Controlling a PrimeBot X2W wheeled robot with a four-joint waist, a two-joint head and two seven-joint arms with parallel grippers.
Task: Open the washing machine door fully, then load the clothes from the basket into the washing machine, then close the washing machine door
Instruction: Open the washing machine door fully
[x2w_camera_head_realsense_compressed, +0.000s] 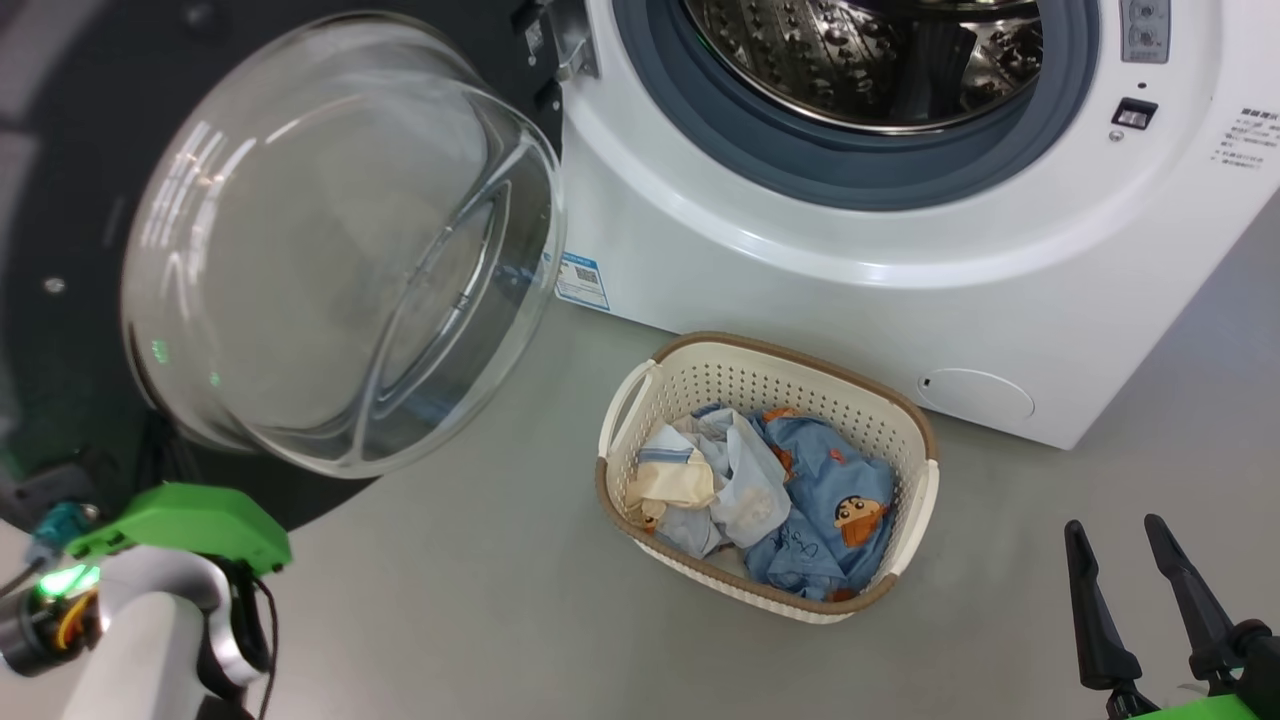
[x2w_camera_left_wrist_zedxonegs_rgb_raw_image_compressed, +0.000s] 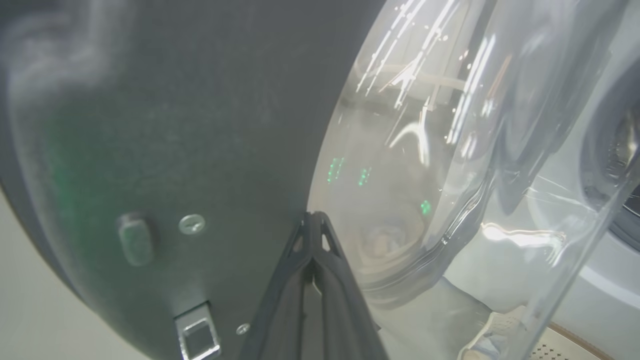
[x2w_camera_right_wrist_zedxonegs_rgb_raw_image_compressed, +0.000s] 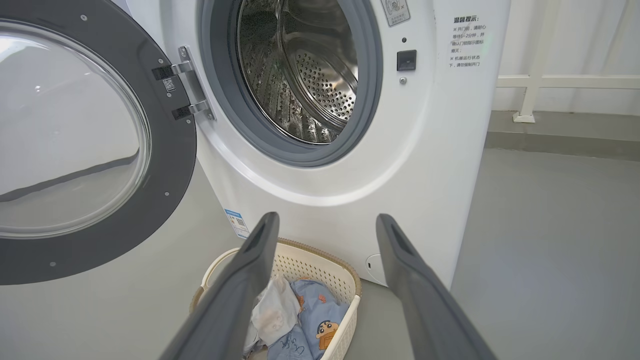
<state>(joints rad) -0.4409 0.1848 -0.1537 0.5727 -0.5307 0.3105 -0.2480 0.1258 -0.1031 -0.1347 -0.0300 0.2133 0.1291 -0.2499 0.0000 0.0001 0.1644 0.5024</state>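
Note:
The washing machine (x2w_camera_head_realsense_compressed: 800, 260) stands with its steel drum (x2w_camera_head_realsense_compressed: 870, 60) exposed. The washing machine door (x2w_camera_head_realsense_compressed: 340, 240) is swung out to the left, its glass bowl bulging toward me. On the floor in front sits the basket (x2w_camera_head_realsense_compressed: 760, 385), holding the clothes (x2w_camera_head_realsense_compressed: 800, 490): light-blue printed pieces and pale white ones. My right gripper (x2w_camera_head_realsense_compressed: 1114, 527) hovers open and empty to the lower right of the basket. In the right wrist view the right gripper (x2w_camera_right_wrist_zedxonegs_rgb_raw_image_compressed: 327, 220) frames the basket (x2w_camera_right_wrist_zedxonegs_rgb_raw_image_compressed: 320, 265). My left gripper (x2w_camera_left_wrist_zedxonegs_rgb_raw_image_compressed: 312, 217) is shut and empty, its tips at the door's inner face (x2w_camera_left_wrist_zedxonegs_rgb_raw_image_compressed: 200, 125) where black rim meets glass.
Grey floor (x2w_camera_head_realsense_compressed: 480, 600) surrounds the basket. The door's hinge (x2w_camera_right_wrist_zedxonegs_rgb_raw_image_compressed: 187, 90) joins it to the machine's left side, and its latch (x2w_camera_left_wrist_zedxonegs_rgb_raw_image_compressed: 197, 335) sits on the rim beside my left fingers. A white rail (x2w_camera_right_wrist_zedxonegs_rgb_raw_image_compressed: 530, 95) runs along the wall right of the machine.

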